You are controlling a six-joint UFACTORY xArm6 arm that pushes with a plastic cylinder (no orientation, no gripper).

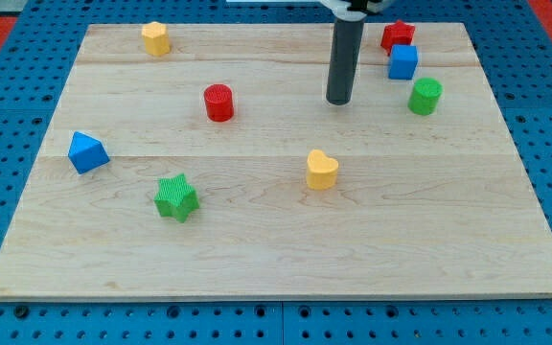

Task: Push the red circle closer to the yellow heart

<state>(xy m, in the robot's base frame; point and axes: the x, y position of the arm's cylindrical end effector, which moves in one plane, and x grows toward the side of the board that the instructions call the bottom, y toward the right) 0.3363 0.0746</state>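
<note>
Dark rod's lower end, my tip (339,101), down on pale wooden board (257,259), touching no block. Red cylindrical circle block (218,102) well apart at tip's 9 o'clock. Yellow heart block (321,169) at red circle's 4 o'clock, tip's 6 o'clock.

The wooden board (276,259) carries eight small coloured blocks, some close together.
</note>
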